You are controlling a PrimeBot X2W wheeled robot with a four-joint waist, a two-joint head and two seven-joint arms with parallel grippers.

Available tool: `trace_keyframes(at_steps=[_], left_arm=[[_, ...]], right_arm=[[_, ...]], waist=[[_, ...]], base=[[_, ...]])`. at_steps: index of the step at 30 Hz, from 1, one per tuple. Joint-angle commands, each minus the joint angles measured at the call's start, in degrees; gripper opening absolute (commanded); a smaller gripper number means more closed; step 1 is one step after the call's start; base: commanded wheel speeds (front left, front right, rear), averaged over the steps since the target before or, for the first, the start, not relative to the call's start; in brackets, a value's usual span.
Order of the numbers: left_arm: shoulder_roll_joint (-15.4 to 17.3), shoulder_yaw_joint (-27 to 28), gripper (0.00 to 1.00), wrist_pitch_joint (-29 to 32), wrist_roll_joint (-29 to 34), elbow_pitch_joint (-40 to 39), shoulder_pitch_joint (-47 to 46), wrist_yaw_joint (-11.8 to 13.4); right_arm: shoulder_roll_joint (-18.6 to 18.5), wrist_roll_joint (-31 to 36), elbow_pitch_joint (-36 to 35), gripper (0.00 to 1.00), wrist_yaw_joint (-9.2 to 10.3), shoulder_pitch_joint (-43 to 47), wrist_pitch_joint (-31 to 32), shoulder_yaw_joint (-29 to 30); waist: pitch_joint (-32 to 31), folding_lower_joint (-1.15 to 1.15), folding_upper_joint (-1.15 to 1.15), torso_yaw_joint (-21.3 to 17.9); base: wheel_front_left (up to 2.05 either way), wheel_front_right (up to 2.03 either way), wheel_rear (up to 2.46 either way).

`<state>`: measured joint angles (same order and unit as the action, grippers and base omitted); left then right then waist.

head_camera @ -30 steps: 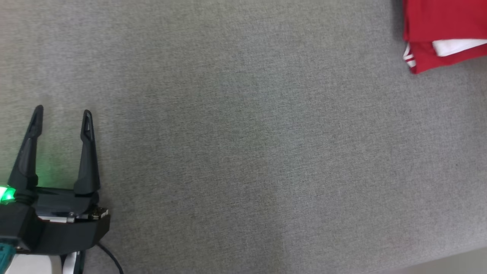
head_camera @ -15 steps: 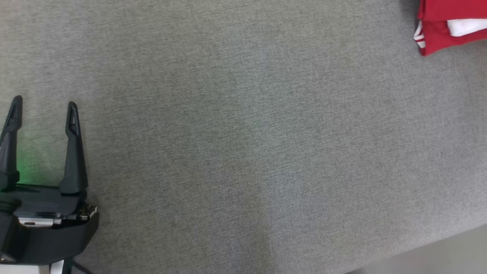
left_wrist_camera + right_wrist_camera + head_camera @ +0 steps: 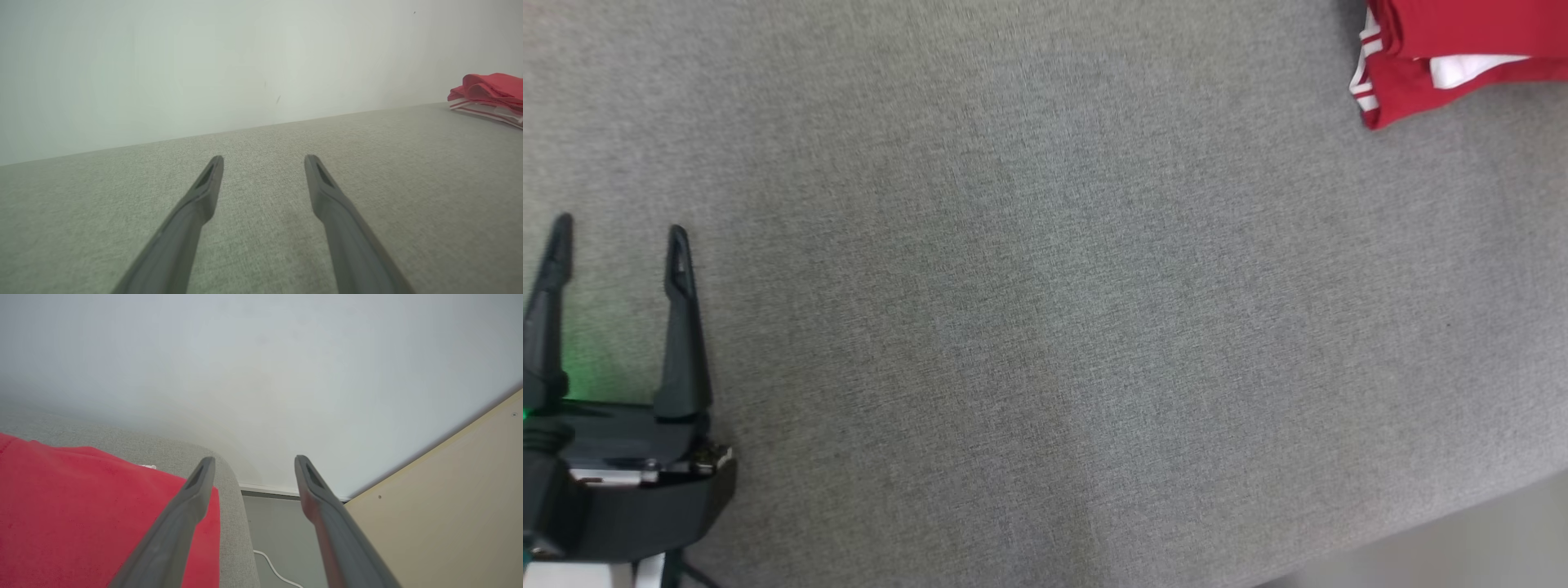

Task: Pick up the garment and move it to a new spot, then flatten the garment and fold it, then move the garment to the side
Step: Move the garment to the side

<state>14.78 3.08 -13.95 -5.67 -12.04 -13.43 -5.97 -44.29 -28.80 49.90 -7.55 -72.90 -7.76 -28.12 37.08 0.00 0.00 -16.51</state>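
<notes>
Most of the folded red cloth garment with white stripes was chopped off by the top and right edges in the upper right corner of the head view, so I couldn't tell how big it was or how tidy the fold. It lay on the grey woven fabric surface, well apart from the left gripper at the lower left, whose outer finger and base were clipped by the left and bottom edges. Its two long dark fingers stood wide apart with nothing between them, over bare grey fabric; touching it or not, I couldn't say. In the right wrist view the right gripper had its fingers spread just as wide, also empty, one finger crossing in front of the red cloth at the lower left of the frame, contact unclear. Past the surface's rounded edge a thin white cable showed at the bottom, beside a beige flat panel at the lower right.
</notes>
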Motion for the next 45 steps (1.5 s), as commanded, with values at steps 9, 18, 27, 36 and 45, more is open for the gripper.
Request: trace_keyframes(at_steps=[9, 18, 27, 36, 45], left_arm=[[-2.92, 0.08, 1.00, -1.17, -1.60, 6.47, 3.71, 1.36], [-6.02, 1.96, 1.00, -1.24, -2.75, 9.35, 8.40, 1.80], [-7.72, 4.10, 1.00, -1.25, -2.59, 10.62, 12.99, 1.46], [-8.86, 4.72, 1.00, -1.25, -2.00, 11.85, 15.08, 0.60], [-9.44, 4.22, 1.00, -1.26, -1.40, 13.29, 15.40, -0.12]], right_arm=[[4.77, 0.13, -1.73, 1.00, 0.17, 3.28, -4.55, -0.50], [9.24, -1.07, -3.95, 1.00, 0.17, 11.58, -6.78, -0.61], [12.33, -1.08, -6.54, 1.00, 0.17, 21.24, -7.41, 1.63], [16.86, 0.52, -12.48, 1.00, 0.17, 33.43, -7.43, 8.13], [22.07, 4.21, -20.09, 1.00, 0.17, 46.07, -7.43, 14.89]], waist=[[-10.34, 0.00, 0.00, 4.85], [-19.30, 0.00, 0.00, 11.31], [-26.09, 0.00, 0.00, 15.13], [-30.34, 0.00, 0.00, 17.53], [-32.77, 0.00, 0.00, 17.77]], base=[[0.00, 0.00, 0.00], [0.00, 0.00, 0.00], [0.00, 0.00, 0.00], [0.00, 0.00, 0.00], [0.00, 0.00, 0.00]])
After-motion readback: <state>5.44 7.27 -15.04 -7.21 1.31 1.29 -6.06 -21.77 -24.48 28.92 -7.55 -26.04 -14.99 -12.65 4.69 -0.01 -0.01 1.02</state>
